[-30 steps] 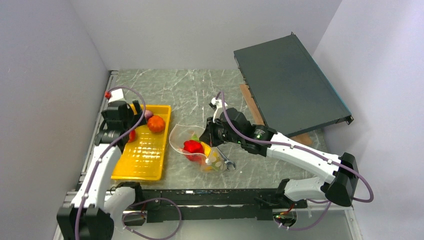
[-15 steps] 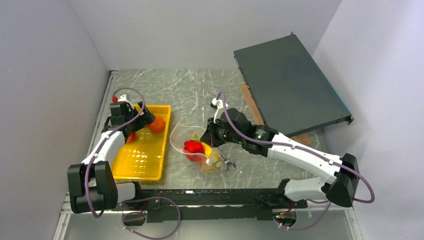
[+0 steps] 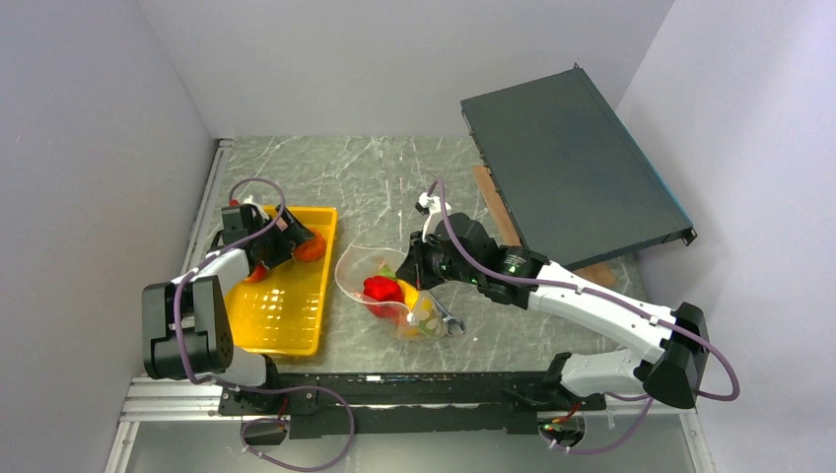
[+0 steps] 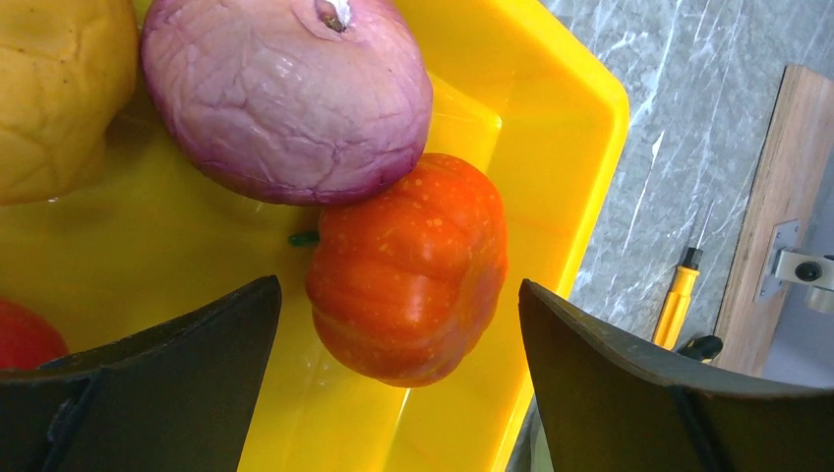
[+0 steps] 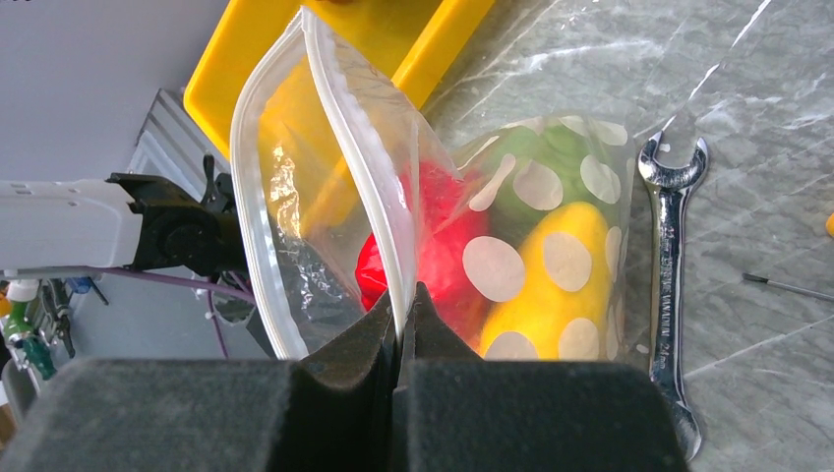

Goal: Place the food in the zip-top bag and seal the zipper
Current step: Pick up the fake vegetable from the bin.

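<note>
The clear zip-top bag [image 3: 380, 286] with white dots lies at the table's middle, mouth held open. Inside it are a red pepper [image 5: 433, 246], a yellow pepper [image 5: 556, 285] and a green piece [image 5: 536, 162]. My right gripper [image 5: 403, 320] is shut on the white zipper strip [image 5: 364, 167] of the bag's near lip. My left gripper [image 4: 398, 369] is open over the yellow tray [image 3: 281, 305], its jaws on either side of an orange pumpkin-like piece [image 4: 408, 265] without touching it. A purple onion [image 4: 285, 93] and a yellow piece [image 4: 59, 88] lie beside it.
A steel wrench [image 5: 671, 285] lies right of the bag. A yellow-handled screwdriver [image 4: 677, 300] lies beyond the tray. A large dark flat box [image 3: 567, 158] leans at the back right on a wooden block [image 3: 493, 207]. Grey walls close in on the left and back.
My left arm has swung lower and further into the tray, bringing its open gripper down around the orange piece. The right gripper and bag have stayed put.
</note>
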